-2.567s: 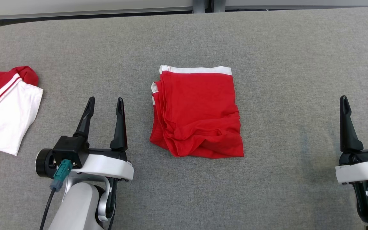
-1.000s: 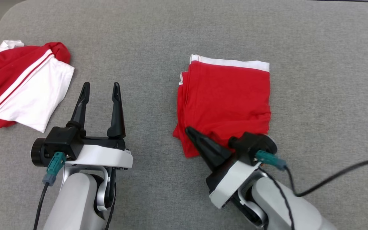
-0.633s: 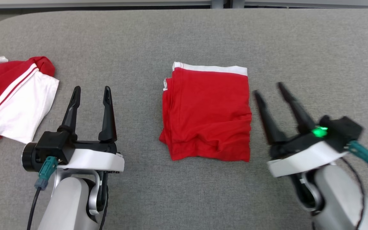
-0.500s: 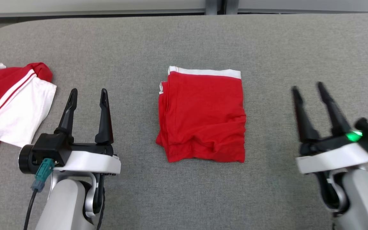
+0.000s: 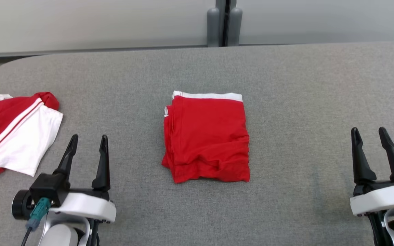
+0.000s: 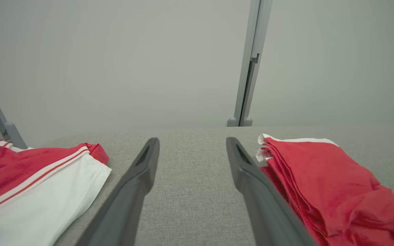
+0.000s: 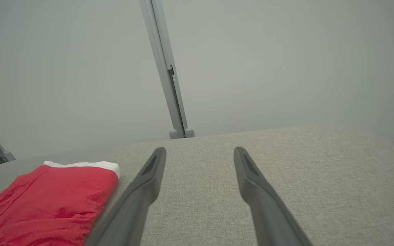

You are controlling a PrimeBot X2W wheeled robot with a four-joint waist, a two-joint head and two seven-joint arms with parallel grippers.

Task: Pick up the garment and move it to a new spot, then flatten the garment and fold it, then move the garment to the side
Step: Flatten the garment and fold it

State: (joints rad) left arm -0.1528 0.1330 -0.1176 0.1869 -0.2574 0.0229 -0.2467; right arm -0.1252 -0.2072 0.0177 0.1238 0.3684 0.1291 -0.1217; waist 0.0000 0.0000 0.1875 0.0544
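Folded red garment [image 5: 206, 136] lies at table [image 5: 303, 102] centre; my left gripper [image 5: 89, 137] and right gripper [image 5: 368, 130] flank it, fingers [image 5: 102, 160] spread, empty; I'd pinch all layers together so the fold survives moving aside.

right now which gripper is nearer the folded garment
Left. The left gripper sits beside the folded garment on its left; the right gripper stands farther off on its right.

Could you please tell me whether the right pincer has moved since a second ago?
Yes. The right pincer was at the near edge of the folded garment; it now sits well off to the right of it, open and empty.
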